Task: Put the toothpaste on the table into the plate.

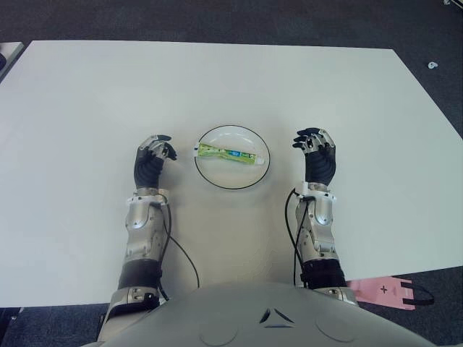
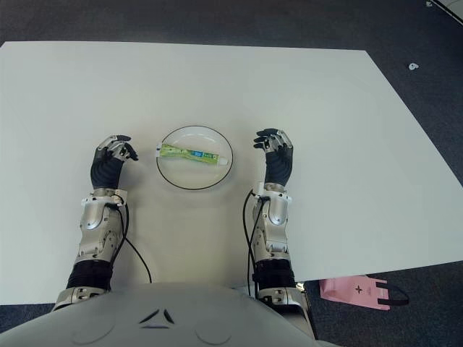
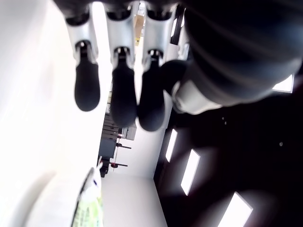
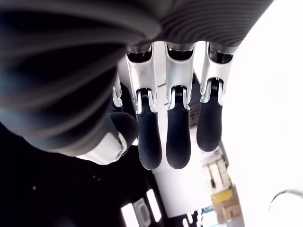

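On the white table (image 1: 87, 108), the left hand (image 1: 153, 160) is seen at the left of the plate (image 1: 255, 170), with its fingers (image 3: 124, 101) loosely bent and nothing held in them. The green toothpaste (image 1: 227, 152) is found lying flat inside the plate, apart from both hands. At the right of the plate, the right hand (image 1: 316, 154) is shown, its fingers (image 4: 178, 139) also relaxed and empty.

toothpaste (image 3: 91, 208): cut by left wrist frame edge | label print (image 1: 233, 153): too small to read
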Robot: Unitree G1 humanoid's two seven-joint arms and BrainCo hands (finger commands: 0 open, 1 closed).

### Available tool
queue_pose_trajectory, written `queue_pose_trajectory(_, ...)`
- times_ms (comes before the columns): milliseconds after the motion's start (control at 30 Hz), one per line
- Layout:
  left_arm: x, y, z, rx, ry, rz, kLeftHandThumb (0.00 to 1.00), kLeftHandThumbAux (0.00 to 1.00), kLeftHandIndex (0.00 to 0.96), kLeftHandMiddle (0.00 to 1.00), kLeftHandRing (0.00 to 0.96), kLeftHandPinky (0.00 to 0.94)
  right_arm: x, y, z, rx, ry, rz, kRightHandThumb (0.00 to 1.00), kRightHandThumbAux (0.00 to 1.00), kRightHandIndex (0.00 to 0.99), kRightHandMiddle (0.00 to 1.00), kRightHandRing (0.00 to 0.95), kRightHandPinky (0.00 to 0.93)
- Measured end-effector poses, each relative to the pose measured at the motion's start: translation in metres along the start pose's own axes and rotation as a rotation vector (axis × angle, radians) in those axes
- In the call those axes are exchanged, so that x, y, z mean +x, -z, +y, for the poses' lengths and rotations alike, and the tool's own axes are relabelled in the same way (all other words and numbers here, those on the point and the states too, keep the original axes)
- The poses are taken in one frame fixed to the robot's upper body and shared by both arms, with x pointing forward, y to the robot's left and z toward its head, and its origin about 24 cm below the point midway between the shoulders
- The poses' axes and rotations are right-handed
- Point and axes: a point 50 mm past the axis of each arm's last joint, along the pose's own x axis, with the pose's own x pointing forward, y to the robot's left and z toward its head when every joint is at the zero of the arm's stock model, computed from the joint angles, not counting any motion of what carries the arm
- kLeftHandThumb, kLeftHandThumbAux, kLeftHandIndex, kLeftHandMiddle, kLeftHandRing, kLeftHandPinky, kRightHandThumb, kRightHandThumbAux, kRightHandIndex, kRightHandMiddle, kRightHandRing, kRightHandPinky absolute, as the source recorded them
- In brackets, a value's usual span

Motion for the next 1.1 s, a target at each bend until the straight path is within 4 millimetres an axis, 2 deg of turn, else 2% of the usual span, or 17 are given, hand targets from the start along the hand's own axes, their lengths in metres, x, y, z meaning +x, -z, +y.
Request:
queue_pose_trajectory(333, 0.0, 0.0, 0.0, 0.001, 0.0, 0.001, 0.706, 0.717, 0.439, 0.63, 0.599, 0.574, -0.004, 0.008, -0.02, -0.038, 0.049, 0.012, 0.69, 0.73, 0.426, 0.501, 0.492, 0.481)
queue_pose_trajectory(833, 0.0, 0.0, 0.001, -0.02, -0.004, -0.003, 0.705, 0.717, 0.437, 0.617, 0.588, 0.569, -0.007, 0.012, -0.026, -0.11, 0.064, 0.009, 0.691, 0.731, 0.427, 0.499, 0.489, 0.487)
queue_pose_trajectory(1100, 0.0, 0.0, 0.001, -0.018, 0.003, -0.005, 0.707, 0.716, 0.438, 0.624, 0.596, 0.575, -0.006, 0.014, -0.026, -0.099, 0.006, 0.025, 0.698, 0.728, 0.43, 0.51, 0.5, 0.506)
